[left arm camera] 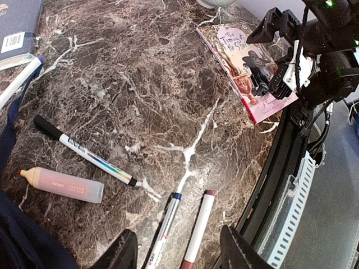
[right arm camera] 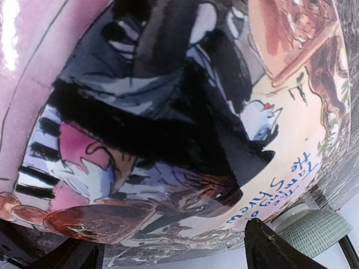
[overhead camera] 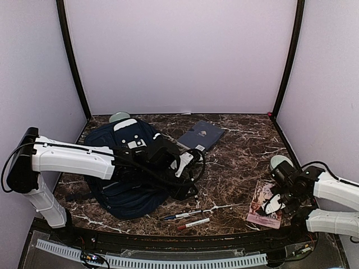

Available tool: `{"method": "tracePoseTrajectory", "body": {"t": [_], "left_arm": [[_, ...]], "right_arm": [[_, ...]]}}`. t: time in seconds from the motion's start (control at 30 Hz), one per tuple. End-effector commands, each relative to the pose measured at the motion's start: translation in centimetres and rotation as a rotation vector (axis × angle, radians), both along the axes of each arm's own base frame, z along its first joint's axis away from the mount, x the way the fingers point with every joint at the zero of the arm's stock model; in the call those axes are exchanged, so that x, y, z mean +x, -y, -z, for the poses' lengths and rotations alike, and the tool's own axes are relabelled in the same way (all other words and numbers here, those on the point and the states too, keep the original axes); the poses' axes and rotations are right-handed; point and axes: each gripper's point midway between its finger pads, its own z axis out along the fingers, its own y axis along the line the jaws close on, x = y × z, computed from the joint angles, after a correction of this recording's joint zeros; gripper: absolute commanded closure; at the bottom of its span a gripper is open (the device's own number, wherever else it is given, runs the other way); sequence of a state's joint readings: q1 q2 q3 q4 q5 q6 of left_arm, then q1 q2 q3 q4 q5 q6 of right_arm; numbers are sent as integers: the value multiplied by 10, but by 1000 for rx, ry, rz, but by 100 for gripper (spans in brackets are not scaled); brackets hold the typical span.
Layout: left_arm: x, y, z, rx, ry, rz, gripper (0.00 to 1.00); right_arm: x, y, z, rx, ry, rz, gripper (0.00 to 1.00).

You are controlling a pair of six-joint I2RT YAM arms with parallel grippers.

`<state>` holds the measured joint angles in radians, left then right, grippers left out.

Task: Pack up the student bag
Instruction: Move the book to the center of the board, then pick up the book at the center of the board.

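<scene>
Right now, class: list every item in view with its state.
Bag: lying down, zip hidden.
Navy book: closed, flat.
Paperback: closed, flat, beneath right jaws.
Marker: capped, lying.
Glue bottle: lying.
Blue pen: capped.
Red pen: capped.
Left jaws: open, empty.
Right jaws: open, empty.

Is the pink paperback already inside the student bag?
No, the paperback lies flat on the table under the right gripper, well apart from the student bag.

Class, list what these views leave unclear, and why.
Bag, top view: the left arm covers its middle.
Two pens, left wrist view: lower ends cut by the bottom edge.
Picture book, right wrist view: too close; edges out of frame.
Round object, top view: half hidden behind the bag.
</scene>
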<state>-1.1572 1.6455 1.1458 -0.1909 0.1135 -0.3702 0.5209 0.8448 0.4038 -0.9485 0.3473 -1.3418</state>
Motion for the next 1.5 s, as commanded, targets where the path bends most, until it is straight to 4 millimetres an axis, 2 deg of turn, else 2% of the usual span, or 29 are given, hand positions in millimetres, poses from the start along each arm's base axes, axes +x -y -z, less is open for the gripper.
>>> {"method": "tracePoseTrajectory", "body": {"t": [0.0,0.17,0.37,0.5,0.6,0.67,0.73,0.87,0.97,1.13,1.2,1.33,1.47], "left_arm": [[3,3,-15,-40,21,-25,48],[7,3,-11,-42,28,-46,48],[9,8,-3,-37,8,-63,47],[17,2,9,22,17,-107,45],[21,1,10,33,20,-138,44],[25,2,8,30,19,-165,43],[31,4,4,23,19,-189,42],[46,14,-6,-16,20,-212,41],[59,26,-15,-59,4,-209,41],[85,43,-12,-114,-61,-237,42],[98,46,-5,-119,-92,-270,42],[108,68,3,-157,-141,-241,43],[117,84,19,-149,-161,-239,43]], "right_arm": [[37,-31,-5,152,153,-7,14],[66,-68,-17,309,184,22,16],[94,-109,-12,397,146,57,20],[122,-137,-12,470,171,89,21],[144,-149,-16,498,194,132,23],[156,-150,-27,512,239,142,23],[159,-144,-37,519,272,142,22],[156,-126,-57,532,285,188,21],[150,-117,-69,569,244,294,21],[151,-133,-99,812,148,579,22],[151,-139,-98,858,96,677,23],[151,-134,-78,849,70,777,30],[147,-132,-63,841,40,800,47]]}}
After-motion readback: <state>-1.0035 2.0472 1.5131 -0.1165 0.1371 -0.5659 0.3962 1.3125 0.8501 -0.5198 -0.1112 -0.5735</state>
